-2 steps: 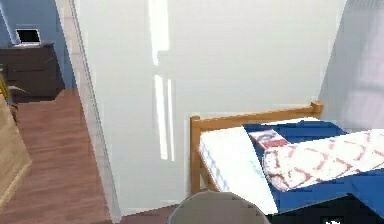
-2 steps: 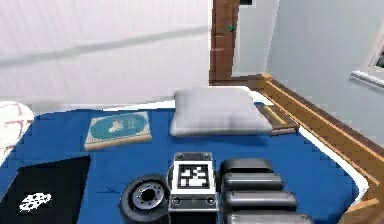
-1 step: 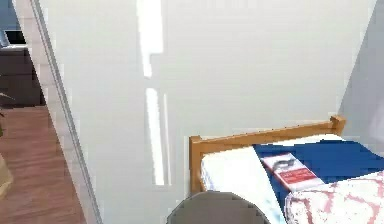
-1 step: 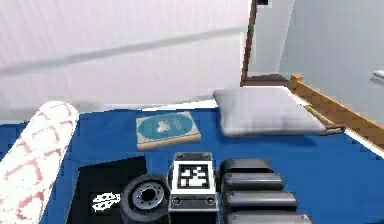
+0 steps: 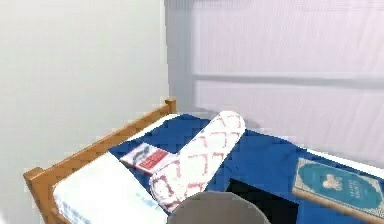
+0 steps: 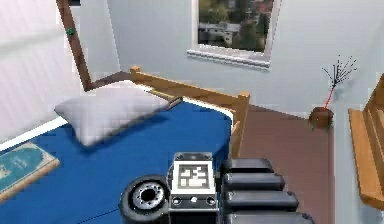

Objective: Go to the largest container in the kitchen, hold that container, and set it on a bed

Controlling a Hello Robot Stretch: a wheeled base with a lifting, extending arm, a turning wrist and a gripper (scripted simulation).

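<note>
Behind the claw (image 6: 142,198): bed (image 6: 150,140), its blue cover.
Past the claw: grey pillow (image 6: 108,112), flat on that cover.
Container (image 5: 218,208): I take the grey rounded shape at the forward view's bottom edge for it; its bearing from the claw I cannot tell.
Claw state: I cannot tell its spread, nor whether it holds anything.

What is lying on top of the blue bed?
On the bed lie a white pillow, a teal book, a red-and-white bolster and a small red item. Anything under the pillow is hidden.
</note>
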